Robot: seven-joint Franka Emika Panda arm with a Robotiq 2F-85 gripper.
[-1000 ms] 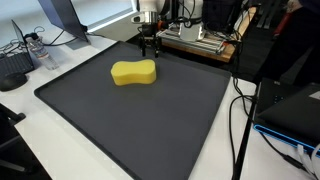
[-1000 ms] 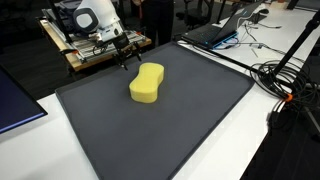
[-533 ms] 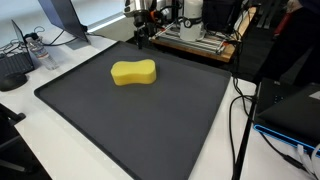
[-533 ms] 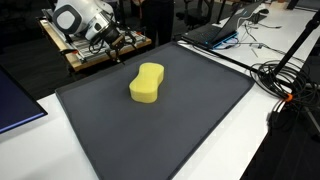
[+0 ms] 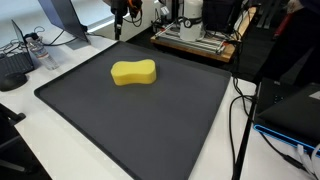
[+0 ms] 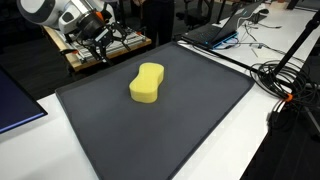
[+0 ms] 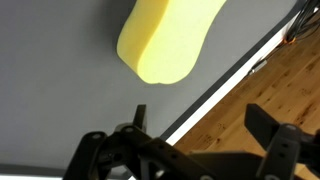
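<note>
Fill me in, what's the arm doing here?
The robot arm hovers over the back edge of the dark mat, jaws open and holding nothing. A yellow sponge lies flat on the mat, a little in from that edge, with nothing touching it. The wrist view shows the sponge ahead of the jaws, well apart from them. Nothing else sits on the mat.

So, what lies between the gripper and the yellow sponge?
Nothing but bare dark mat: in an exterior view the open gripper hangs near the mat's edge, apart from the sponge. The wrist view agrees.
</note>
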